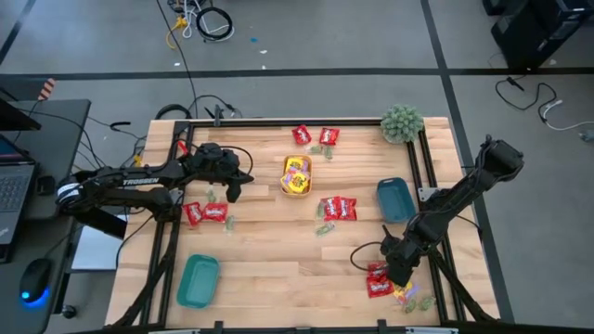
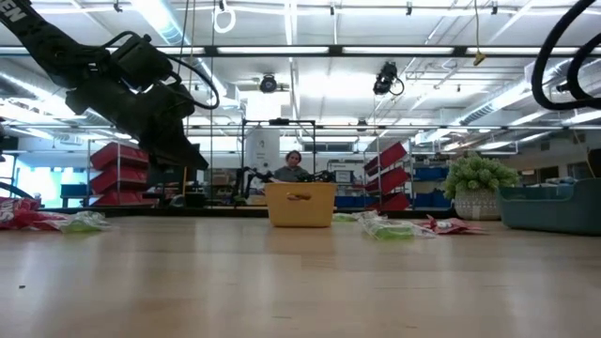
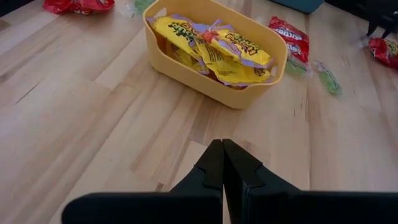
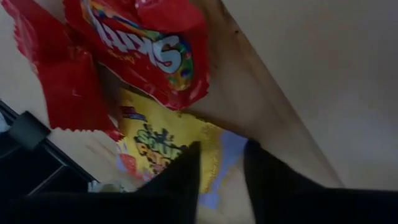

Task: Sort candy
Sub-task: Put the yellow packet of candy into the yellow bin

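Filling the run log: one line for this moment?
left gripper: shut, idle by yellow tray | right gripper: on yellow packet
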